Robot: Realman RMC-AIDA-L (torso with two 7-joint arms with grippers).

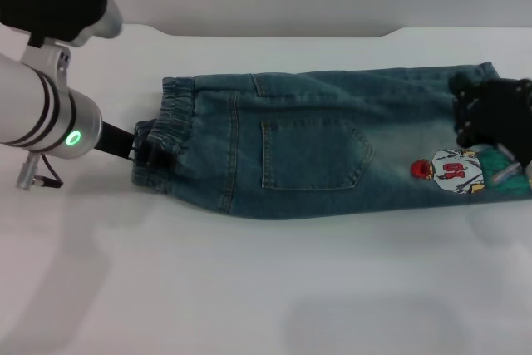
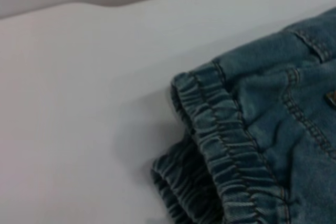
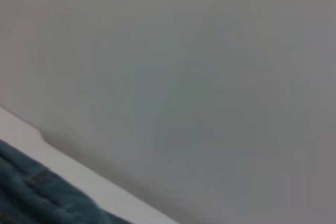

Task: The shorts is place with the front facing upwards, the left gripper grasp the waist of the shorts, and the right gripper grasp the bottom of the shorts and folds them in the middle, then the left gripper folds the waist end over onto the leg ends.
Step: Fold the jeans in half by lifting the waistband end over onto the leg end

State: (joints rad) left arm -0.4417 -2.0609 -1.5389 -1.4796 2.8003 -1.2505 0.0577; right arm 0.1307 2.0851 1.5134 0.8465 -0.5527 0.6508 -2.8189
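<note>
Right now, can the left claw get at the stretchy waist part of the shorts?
Probably yes. The left gripper is already at the waist of the shorts, and nothing lies between them. Whether it has actually pinched the band can't be seen.

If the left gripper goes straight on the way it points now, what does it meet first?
The left gripper points along the table toward the shorts, already at the gathered waist. It would meet that waistband first, then push into the denim behind.
</note>
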